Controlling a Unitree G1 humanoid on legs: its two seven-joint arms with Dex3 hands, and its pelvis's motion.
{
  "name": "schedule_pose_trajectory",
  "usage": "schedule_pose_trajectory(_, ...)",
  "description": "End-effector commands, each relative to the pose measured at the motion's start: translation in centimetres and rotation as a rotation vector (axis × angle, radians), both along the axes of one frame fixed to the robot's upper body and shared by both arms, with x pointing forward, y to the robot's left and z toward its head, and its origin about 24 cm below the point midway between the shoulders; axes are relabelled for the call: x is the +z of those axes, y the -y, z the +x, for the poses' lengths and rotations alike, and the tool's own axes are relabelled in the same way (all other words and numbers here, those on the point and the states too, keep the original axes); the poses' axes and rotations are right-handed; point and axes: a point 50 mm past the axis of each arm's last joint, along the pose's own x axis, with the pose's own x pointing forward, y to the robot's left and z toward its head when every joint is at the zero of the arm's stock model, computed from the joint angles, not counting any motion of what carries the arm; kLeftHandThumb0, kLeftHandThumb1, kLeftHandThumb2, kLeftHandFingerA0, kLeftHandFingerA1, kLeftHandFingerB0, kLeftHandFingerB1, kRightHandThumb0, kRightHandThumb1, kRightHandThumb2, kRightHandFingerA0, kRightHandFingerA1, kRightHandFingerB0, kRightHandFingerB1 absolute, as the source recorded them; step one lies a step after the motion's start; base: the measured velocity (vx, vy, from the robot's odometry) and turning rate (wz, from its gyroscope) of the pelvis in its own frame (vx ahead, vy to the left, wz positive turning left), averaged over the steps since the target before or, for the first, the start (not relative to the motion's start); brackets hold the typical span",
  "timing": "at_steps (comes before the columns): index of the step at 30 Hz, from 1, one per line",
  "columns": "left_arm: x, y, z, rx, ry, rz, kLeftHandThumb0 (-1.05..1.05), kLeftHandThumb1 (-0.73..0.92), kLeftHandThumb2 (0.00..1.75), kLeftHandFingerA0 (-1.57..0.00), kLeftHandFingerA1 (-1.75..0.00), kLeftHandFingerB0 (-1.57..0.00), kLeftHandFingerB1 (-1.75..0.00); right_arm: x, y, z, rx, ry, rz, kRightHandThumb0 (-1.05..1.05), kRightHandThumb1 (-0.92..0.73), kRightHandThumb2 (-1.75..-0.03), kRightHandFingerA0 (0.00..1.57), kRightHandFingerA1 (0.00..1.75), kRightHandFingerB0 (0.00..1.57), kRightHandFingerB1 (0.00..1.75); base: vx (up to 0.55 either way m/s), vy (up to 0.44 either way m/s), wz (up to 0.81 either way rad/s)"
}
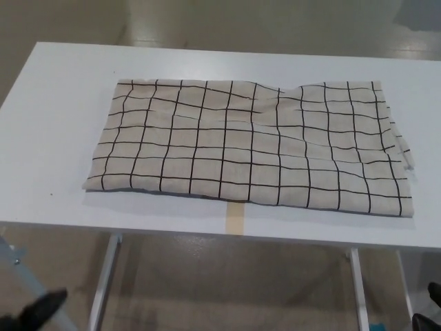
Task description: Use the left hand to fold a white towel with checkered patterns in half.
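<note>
A cream-white towel (248,145) with a black checkered grid lies flat across the white table (55,124), its long side running left to right. Stacked layers of cloth show at its right edge. A small black part of my left hand (43,308) shows at the bottom left, below the table's front edge and well clear of the towel. At the bottom right corner only a dark sliver of my right hand (428,315) shows, also below the table.
A strip of tan tape (236,217) sits on the table's front edge under the towel's middle. Metal table legs (103,283) stand below, over a beige floor.
</note>
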Motion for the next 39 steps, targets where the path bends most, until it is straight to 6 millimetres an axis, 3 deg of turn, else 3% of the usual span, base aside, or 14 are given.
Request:
schedule_pose_trajectory(1,5.6,1.7,4.4,-0.068,0.205,0.418,-0.57,0.37,0.72,0.0,-0.1,0.0,0.0,-0.6,0.3,-0.9,0.038,-0.051,-0.022,-0.51,-0.66,-0.6,0.39,0.49,0.37,0.43,0.0,0.0,0.0)
schedule_pose_trajectory(2,5.8,1.7,5.4,-0.077,0.196,0.438,-0.57,0.36,0.74,0.0,-0.2,0.0,-0.1,-0.6,0.3,-1.0,0.043,-0.054,-0.029,-0.51,-0.66,-0.6,0.38,0.49,0.37,0.43,0.0,0.0,0.0)
schedule_pose_trajectory(4,6.0,1.8,7.2,-0.093,0.178,0.479,-0.59,0.36,0.69,-0.03,-0.22,0.0,-0.1,-0.7,0.4,-1.1,0.047,-0.059,-0.036,-0.51,-0.66,-0.6,0.38,0.49,0.37,0.43,0.0,0.0,0.0)
schedule_pose_trajectory(5,6.0,1.8,7.8,-0.098,0.17,0.496,-0.59,0.38,0.76,0.0,-0.18,0.0,-0.11,-0.7,0.3,-1.1,0.045,-0.06,-0.034,-0.51,-0.67,-0.6,0.38,0.49,0.36,0.43,0.0,0.0,0.0)
schedule_pose_trajectory(10,6.1,2.6,10.7,-0.133,0.11,0.579,-0.57,0.37,0.75,0.0,-0.15,0.0,-0.13,-0.7,0.3,-0.9,0.039,-0.054,-0.033,-0.51,-0.67,-0.6,0.38,0.49,0.37,0.43,0.0,0.0,0.0)
schedule_pose_trajectory(12,5.6,3.4,12.7,-0.147,0.02,0.675,-0.57,0.37,0.74,0.0,-0.11,0.0,-0.11,-0.8,0.2,-0.8,0.039,-0.052,-0.03,-0.51,-0.66,-0.6,0.38,0.49,0.37,0.43,0.0,0.0,0.0)
schedule_pose_trajectory(14,5.3,3.6,13.4,-0.152,-0.017,0.702,-0.57,0.37,0.73,0.0,-0.1,0.0,-0.1,-0.7,0.1,-0.8,0.041,-0.048,-0.03,-0.51,-0.67,-0.6,0.38,0.49,0.37,0.43,0.0,0.0,0.0)
schedule_pose_trajectory(15,5.1,3.6,13.8,-0.156,-0.038,0.713,-0.52,0.41,0.62,0.0,-0.06,0.0,-0.05,-0.7,0.1,-0.9,0.042,-0.046,-0.03,-0.51,-0.66,-0.6,0.39,0.49,0.37,0.43,0.0,0.0,0.0)
schedule_pose_trajectory(18,4.2,3.9,15.1,-0.166,-0.151,0.776,-0.6,0.38,0.7,0.0,0.0,0.0,-0.03,-0.7,0.1,-1.0,0.042,-0.041,-0.025,-0.5,-0.66,-0.6,0.39,0.49,0.37,0.43,0.0,0.0,0.0)
schedule_pose_trajectory(22,3.4,4.4,16.0,-0.179,-0.313,0.901,-0.41,0.45,0.54,0.0,0.0,0.0,0.0,-0.7,0.1,-1.1,0.038,-0.044,-0.014,-0.49,-0.66,-0.6,0.39,0.49,0.37,0.43,0.0,0.0,0.0)
schedule_pose_trajectory(29,3.1,5.8,16.9,-0.216,-0.386,1.027,-0.15,0.51,0.55,0.0,0.0,0.0,0.0,-0.7,0.1,-1.1,0.038,-0.049,-0.033,-0.47,-0.65,-0.59,0.39,0.5,0.37,0.43,0.0,0.0,0.0)
schedule_pose_trajectory(34,2.1,6.4,18.0,-0.194,-0.406,1.072,-0.12,0.58,0.57,0.0,0.0,0.0,0.0,-0.7,0.1,-1.3,0.032,-0.057,-0.032,-0.42,-0.65,-0.58,0.4,0.51,0.37,0.43,0.0,0.0,0.0)
schedule_pose_trajectory(39,0.8,6.7,19.0,-0.169,-0.481,1.095,-0.16,0.54,0.57,0.0,0.0,0.0,0.0,-0.9,0.0,-1.7,0.029,-0.072,-0.045,-0.39,-0.65,-0.59,0.4,0.51,0.37,0.44,0.0,0.0,0.0)
